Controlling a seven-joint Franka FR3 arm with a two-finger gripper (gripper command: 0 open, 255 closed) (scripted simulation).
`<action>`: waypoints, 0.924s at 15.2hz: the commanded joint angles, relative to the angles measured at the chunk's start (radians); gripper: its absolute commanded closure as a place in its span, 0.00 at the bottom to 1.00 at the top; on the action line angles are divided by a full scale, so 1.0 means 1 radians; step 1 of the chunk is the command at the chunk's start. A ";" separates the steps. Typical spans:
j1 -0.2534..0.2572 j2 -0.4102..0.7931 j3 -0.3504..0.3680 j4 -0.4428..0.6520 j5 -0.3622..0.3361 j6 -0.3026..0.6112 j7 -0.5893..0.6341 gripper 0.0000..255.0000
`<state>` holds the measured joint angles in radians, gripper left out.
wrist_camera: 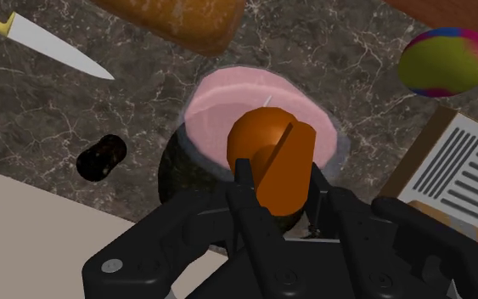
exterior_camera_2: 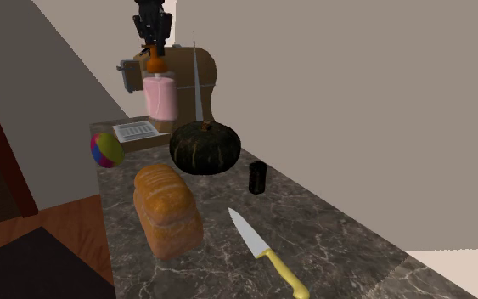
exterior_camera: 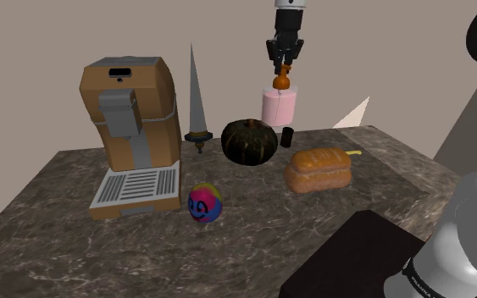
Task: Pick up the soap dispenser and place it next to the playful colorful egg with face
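The soap dispenser (exterior_camera: 279, 106) is a pink bottle with an orange pump top. It hangs in the air above the dark counter's far side, over the pumpkin. My gripper (exterior_camera: 284, 66) is shut on the orange pump (wrist_camera: 272, 160), the pink bottle (exterior_camera_2: 160, 98) dangling below it. The colourful egg with a face (exterior_camera: 204, 204) lies on the counter in front of the coffee machine; in the second exterior view the egg (exterior_camera_2: 105, 149) sits near the counter's left edge. In the wrist view the egg (wrist_camera: 447, 60) lies beyond the bottle, beside the machine's grille.
A brown coffee machine (exterior_camera: 132, 135) with a white drip grille stands beside the egg. A dark green pumpkin (exterior_camera: 249, 141), a bread loaf (exterior_camera: 318, 169), a small black cylinder (exterior_camera_2: 257, 177), a yellow-handled knife (exterior_camera_2: 266, 251) and an upright grey dagger (exterior_camera: 197, 106) are spread over the marble counter (exterior_camera: 253, 245).
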<state>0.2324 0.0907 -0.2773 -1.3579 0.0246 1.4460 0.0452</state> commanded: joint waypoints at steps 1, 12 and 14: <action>0.025 0.009 0.020 0.017 0.001 -0.007 0.047 1.00; 0.151 0.179 0.115 0.290 0.019 -0.111 0.280 1.00; 0.172 0.235 0.129 0.381 0.024 -0.145 0.319 1.00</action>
<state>0.3918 0.2994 -0.1561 -1.0201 0.0467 1.3178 0.3412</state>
